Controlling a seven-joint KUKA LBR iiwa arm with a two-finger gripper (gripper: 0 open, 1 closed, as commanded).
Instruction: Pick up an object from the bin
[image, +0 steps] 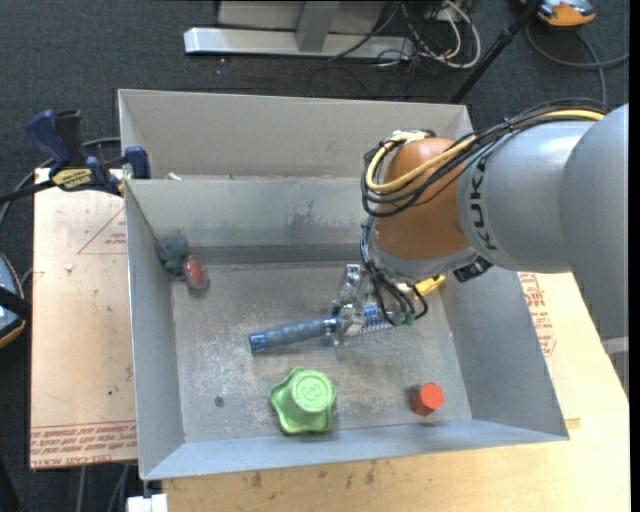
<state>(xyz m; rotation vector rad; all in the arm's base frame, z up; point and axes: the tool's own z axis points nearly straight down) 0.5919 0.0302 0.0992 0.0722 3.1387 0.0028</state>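
Gripper (345, 322) down on a long blue plastic stick (292, 336) in the middle of the grey metal bin (150, 330).
Its tip meets the stick near the stick's right end; whether it is clamped or spread cannot be told.

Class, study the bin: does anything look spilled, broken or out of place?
Nothing stands out. The blue stick, green flower-shaped cap, small red piece and grey-and-red thing lie apart on the bin floor, none visibly damaged. The gripper is at the stick's right end.
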